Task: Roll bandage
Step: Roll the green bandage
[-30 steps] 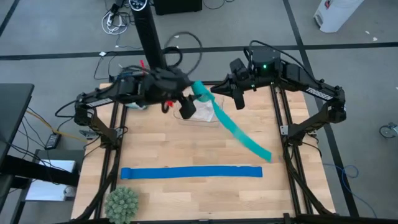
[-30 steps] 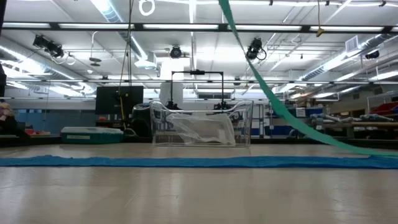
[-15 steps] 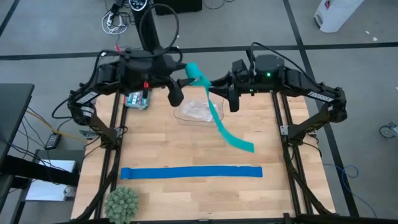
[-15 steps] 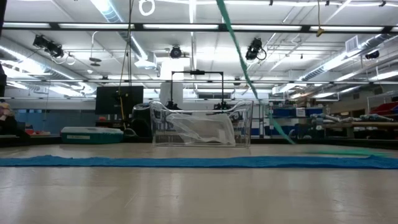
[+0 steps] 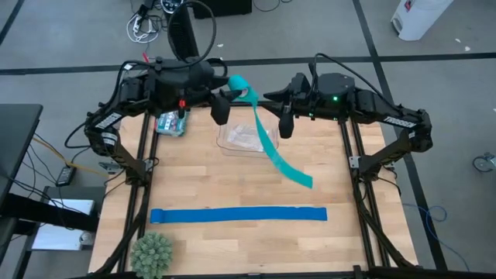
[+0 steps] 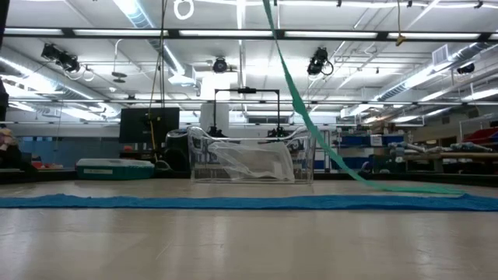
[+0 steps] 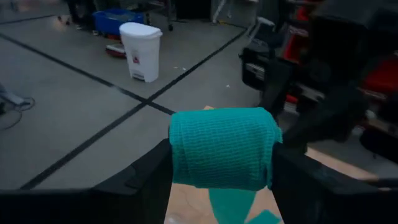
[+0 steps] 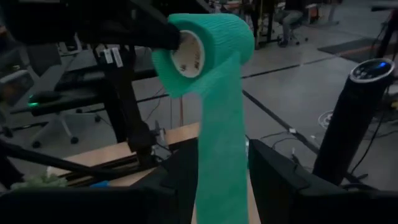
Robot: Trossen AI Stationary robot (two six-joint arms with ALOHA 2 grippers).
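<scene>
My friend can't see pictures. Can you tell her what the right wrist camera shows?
A teal bandage, partly wound into a roll, is held up in the air at its ends by the left gripper. Its loose tail hangs straight down between the right gripper's two dark fingers, which stand apart on either side of it. Behind are the wooden table and a workshop floor.

teal bandage (image 8: 211, 43) roll's tail hangs between right gripper (image 8: 217, 180) fingers.
</scene>
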